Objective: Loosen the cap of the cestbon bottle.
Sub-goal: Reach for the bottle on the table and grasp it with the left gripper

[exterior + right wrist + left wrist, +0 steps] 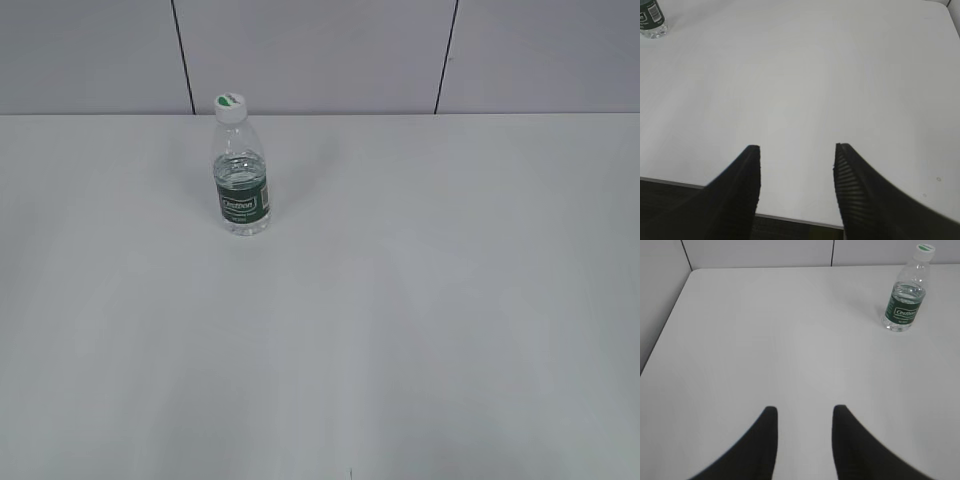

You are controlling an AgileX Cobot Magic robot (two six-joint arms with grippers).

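Note:
The cestbon bottle (241,180) stands upright on the white table, left of centre toward the back, clear with a dark green label. Its white cap (229,106) with a green mark sits on the neck. The bottle also shows at the upper right of the left wrist view (904,297) with the cap (925,248), and its base shows at the top left corner of the right wrist view (651,20). My left gripper (804,410) is open and empty, far from the bottle. My right gripper (797,148) is open and empty near the table's front edge. Neither gripper shows in the exterior view.
The white table (400,300) runs back to a grey panelled wall (320,50). Its left edge (667,325) shows in the left wrist view. Its front edge (790,217) lies under my right gripper, with dark floor below.

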